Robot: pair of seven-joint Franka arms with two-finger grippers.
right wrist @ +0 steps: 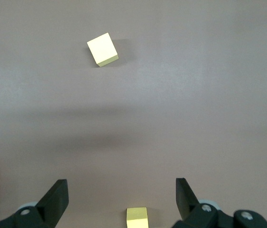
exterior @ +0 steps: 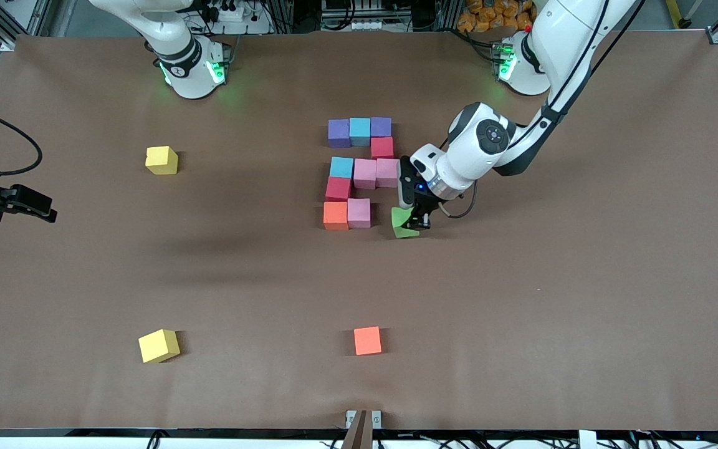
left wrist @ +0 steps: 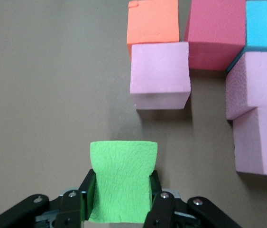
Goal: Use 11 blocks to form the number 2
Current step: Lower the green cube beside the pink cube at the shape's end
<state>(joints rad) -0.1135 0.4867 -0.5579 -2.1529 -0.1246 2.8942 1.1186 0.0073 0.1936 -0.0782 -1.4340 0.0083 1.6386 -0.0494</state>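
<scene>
I grip the green block (exterior: 403, 222) in my left gripper (exterior: 414, 219), jaws clenched on it, just above the counter (exterior: 521, 299) beside the pink block (exterior: 359, 212) ending the unfinished number 2 (exterior: 362, 171). My right gripper (right wrist: 121, 197) waits with jaws released over a yellow cube (right wrist: 137, 217).

blocks: purple (exterior: 338, 132), light blue (exterior: 359, 130), red (exterior: 382, 148), pink (exterior: 364, 173), green (exterior: 404, 223), orange (exterior: 335, 216) | two loose cubes: yellow (exterior: 161, 159) | table: brown (exterior: 583, 280)
</scene>
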